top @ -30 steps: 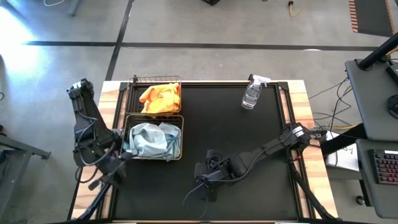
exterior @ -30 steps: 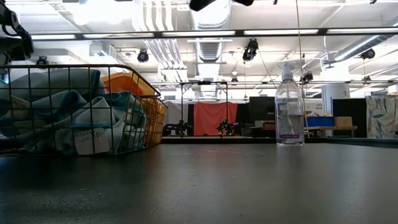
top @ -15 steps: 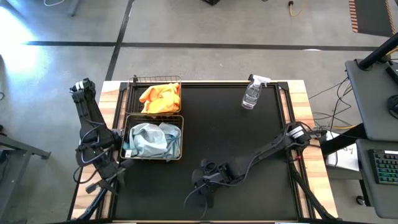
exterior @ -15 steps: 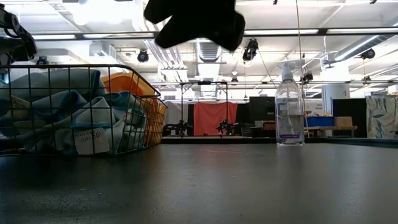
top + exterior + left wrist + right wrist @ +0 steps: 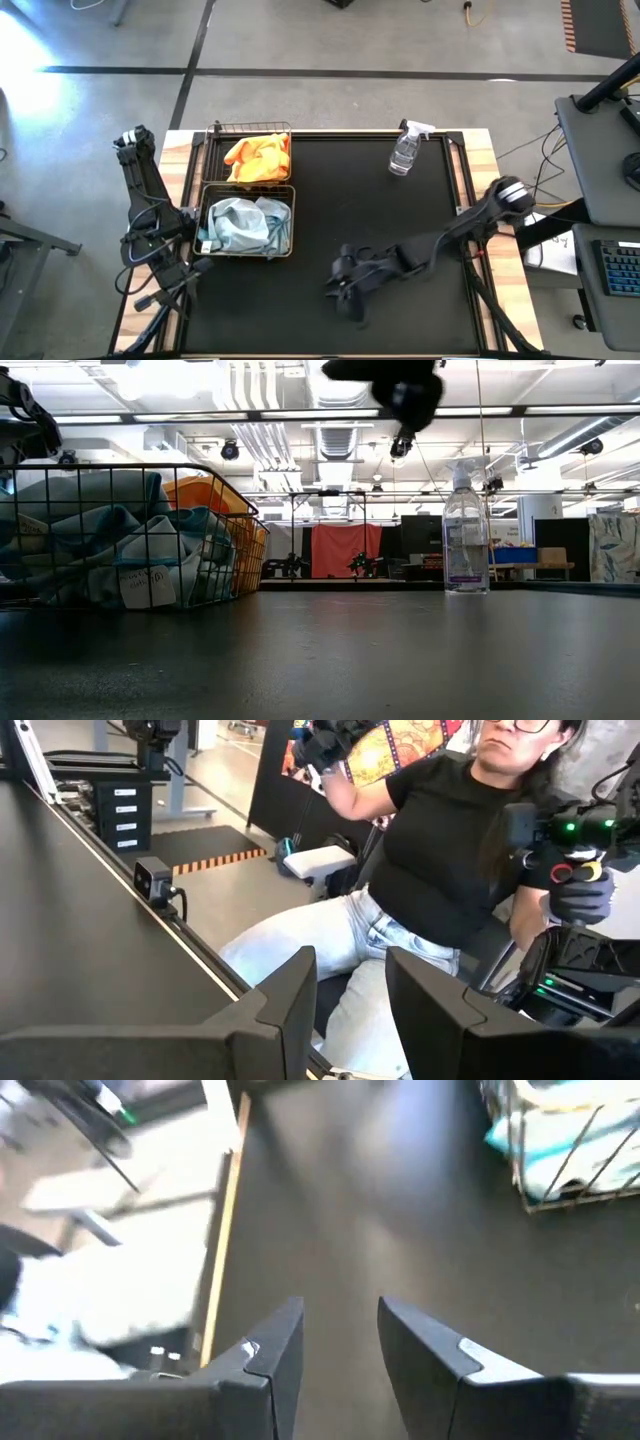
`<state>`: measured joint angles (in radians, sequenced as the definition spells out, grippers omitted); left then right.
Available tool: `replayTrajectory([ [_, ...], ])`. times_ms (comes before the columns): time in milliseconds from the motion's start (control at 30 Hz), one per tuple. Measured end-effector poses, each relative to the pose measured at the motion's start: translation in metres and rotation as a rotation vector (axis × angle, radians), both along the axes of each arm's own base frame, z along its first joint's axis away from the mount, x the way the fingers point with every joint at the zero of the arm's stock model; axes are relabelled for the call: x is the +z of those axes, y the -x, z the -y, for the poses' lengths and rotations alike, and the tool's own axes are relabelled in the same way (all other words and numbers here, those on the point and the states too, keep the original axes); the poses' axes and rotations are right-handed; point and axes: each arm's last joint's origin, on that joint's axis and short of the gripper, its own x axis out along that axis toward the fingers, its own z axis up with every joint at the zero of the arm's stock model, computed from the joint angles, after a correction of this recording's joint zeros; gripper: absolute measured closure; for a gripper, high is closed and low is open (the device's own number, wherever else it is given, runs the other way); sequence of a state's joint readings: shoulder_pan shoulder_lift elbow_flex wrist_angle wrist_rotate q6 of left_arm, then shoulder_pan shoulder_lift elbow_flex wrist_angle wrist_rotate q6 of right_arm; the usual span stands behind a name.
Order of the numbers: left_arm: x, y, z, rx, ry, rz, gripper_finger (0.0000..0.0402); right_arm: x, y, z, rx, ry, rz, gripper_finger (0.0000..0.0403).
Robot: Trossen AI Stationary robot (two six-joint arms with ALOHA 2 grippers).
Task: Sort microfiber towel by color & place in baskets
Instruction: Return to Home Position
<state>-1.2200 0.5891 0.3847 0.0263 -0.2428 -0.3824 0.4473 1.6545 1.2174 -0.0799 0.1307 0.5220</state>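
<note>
Two wire mesh baskets stand side by side at the table's left. The far basket [image 5: 256, 131] holds orange towels [image 5: 256, 156]. The near basket [image 5: 292, 222] holds pale blue-grey towels [image 5: 243, 225], which also show in the low view [image 5: 100, 545] and in the right wrist view [image 5: 560, 1145]. My right gripper [image 5: 348, 298] [image 5: 340, 1348] hangs open and empty over the bare mat near the table's near edge, right of the near basket. My left gripper [image 5: 163, 292] [image 5: 350, 1005] is open and empty at the near-left corner, pointing past the table toward a seated person.
A clear spray bottle [image 5: 405, 152] [image 5: 465, 530] stands upright near the far right of the black mat [image 5: 380, 220]. Wooden strips edge the table on both sides. A seated person [image 5: 440, 850] faces the table's near side.
My right gripper dipped, rose again and swung a little toward the table's right while turning. Its arm's elbow shifted toward the right edge. It stayed open and empty. The towels and baskets did not move.
</note>
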Motion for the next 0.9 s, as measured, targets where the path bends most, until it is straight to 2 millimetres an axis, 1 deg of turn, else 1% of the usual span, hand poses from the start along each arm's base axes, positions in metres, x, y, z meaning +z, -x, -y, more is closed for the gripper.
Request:
replayTrajectory([
  [267, 0.0, 0.0, 0.0, -0.001, 0.001, 0.001, 0.0294, 0.002, 0.061, 0.03, 0.003, -0.096, 0.225, 0.028],
  [400, 0.001, 0.0, 0.0, -0.005, -0.008, 0.019, 0.0294, -0.005, 0.09, 0.044, -0.01, -0.118, 0.287, 0.028],
  [633, 0.002, 0.001, -0.002, -0.007, -0.007, 0.036, 0.0294, -0.02, 0.128, 0.065, -0.089, -0.1, 0.354, 0.028],
  [900, 0.003, 0.002, -0.006, -0.009, -0.005, 0.037, 0.0294, -0.028, 0.162, 0.081, -0.093, -0.153, 0.459, 0.028],
])
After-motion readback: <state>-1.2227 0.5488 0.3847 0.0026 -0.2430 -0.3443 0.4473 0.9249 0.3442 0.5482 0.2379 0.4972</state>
